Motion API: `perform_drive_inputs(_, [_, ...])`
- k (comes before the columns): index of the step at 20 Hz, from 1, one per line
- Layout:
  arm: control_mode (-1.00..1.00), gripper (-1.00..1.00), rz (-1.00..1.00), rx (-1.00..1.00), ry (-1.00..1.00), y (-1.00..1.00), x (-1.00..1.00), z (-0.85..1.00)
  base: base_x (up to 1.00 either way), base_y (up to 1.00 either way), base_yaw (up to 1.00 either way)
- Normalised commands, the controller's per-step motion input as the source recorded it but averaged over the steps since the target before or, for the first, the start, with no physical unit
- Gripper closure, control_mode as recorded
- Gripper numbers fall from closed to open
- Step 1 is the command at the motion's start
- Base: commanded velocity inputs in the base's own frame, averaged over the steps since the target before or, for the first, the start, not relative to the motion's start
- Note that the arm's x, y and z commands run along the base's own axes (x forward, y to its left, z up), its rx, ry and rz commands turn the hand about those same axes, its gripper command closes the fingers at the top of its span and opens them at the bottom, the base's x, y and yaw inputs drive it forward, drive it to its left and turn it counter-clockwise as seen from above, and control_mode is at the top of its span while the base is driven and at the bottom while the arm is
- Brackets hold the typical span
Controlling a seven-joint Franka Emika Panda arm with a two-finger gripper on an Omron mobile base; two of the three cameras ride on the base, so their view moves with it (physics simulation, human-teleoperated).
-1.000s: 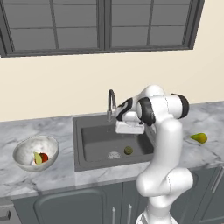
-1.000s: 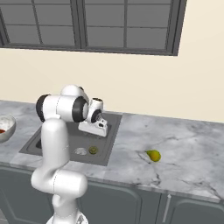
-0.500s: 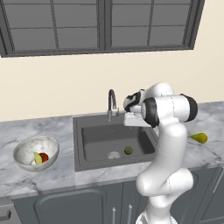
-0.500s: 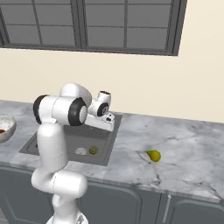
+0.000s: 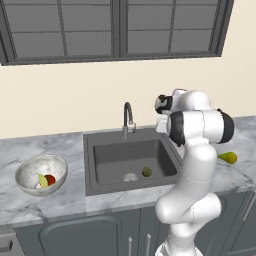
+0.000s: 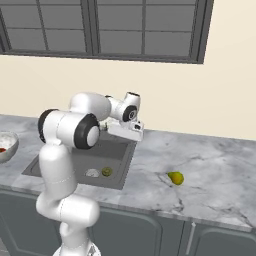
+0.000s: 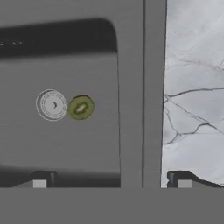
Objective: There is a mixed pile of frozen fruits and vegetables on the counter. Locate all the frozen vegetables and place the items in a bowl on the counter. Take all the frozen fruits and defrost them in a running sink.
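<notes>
I have the end effector (image 7: 111, 179) raised above the right rim of the dark grey square recessed sink (image 5: 112, 172), fingers spread wide and holding nothing. Below it and toward the basin's middle, the small green kiwi half, cut face up, lies just beside the round drain (image 7: 52, 105). Off to its right on the grey-white veined marble worktop (image 6: 215, 172) sits the yellow-green pear-shaped fruit (image 6: 175, 178). Far to its left, the marbled stone bowl (image 5: 30, 172) holds the red round item (image 5: 50, 179) and the pale yellow-green wedge (image 5: 42, 180).

Kitchen: sink (image 5: 100, 150), faucet (image 5: 128, 119), marble counter (image 6: 210, 175), cabinets (image 5: 90, 235).
</notes>
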Motion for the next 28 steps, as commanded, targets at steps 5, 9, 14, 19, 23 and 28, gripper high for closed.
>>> perform_drive_inputs(5, [-1.0,-1.0,0.0,0.0,0.03,-0.69,-0.28,0.5,0.0,0.0,0.0])
perform_drive_inputs(9, [-1.0,-1.0,0.0,0.0,-0.01,-0.68,-0.54,0.12,0.0,0.0,0.0])
perform_drive_inputs(14, [-1.0,-1.0,0.0,0.0,-0.08,-0.63,-0.78,0.0,0.0,0.0,0.0])
perform_drive_inputs(19, [-1.0,-1.0,0.0,0.0,-0.02,-0.72,-0.4,0.0,0.0,0.0,0.0])
perform_drive_inputs(23, [-1.0,-1.0,0.0,-0.02,0.0,-0.63,-0.19,0.0,0.0,0.0,0.0])
perform_drive_inputs(28, [-1.0,-1.0,0.01,0.0,0.0,-0.52,-0.13,-0.06,0.0,0.0,0.0])
